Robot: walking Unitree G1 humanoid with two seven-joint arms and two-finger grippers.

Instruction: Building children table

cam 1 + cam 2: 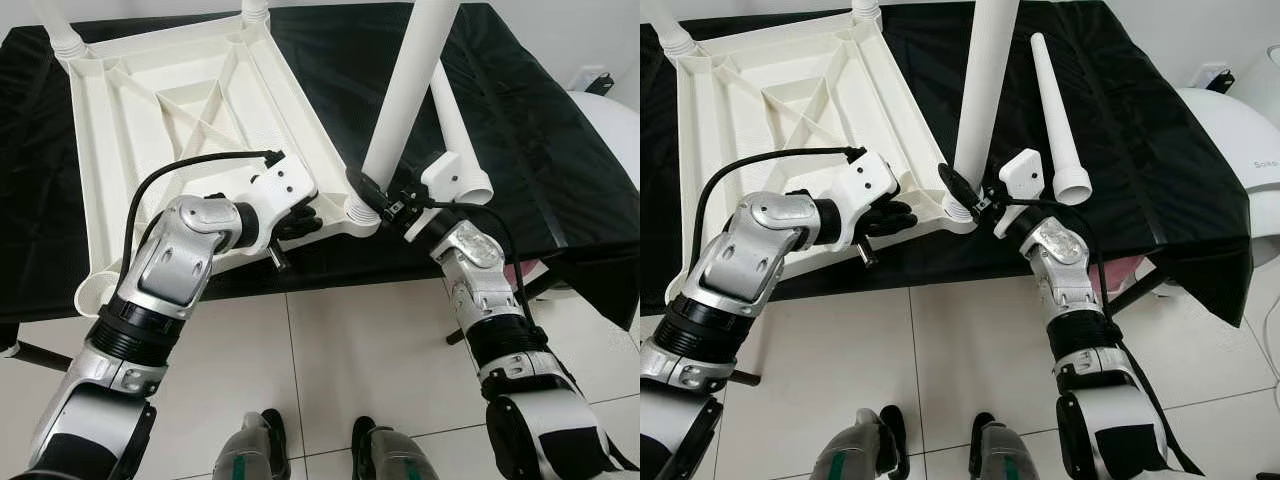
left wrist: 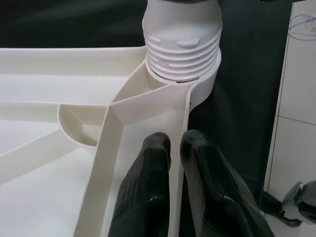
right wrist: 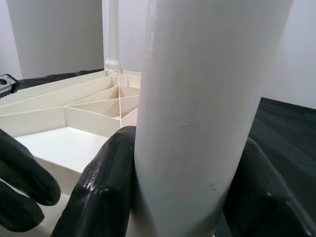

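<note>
Black cloth [image 1: 520, 130] under tabletop [image 1: 180, 110]; right fingers [image 3: 106, 192] clamp leg [image 1: 415, 85].

Bright, even room light; head views sharp. Soft glare sits on the white tabletop [image 1: 180, 110], faint shadows on the floor tiles [image 1: 370, 350] beneath it.

tabletop [image 1: 190, 110]: white moulded plastic, smooth | leg [image 1: 410, 90]: matt white plastic | cloth [image 1: 540, 150]: black, slight sheen | floor [image 1: 370, 350]: glossy tile

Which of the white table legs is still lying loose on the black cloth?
The tapered leg lying flat beside the right gripper. The others stand upright in the upturned tabletop's corner sockets, including the leg that gripper clamps.
</note>
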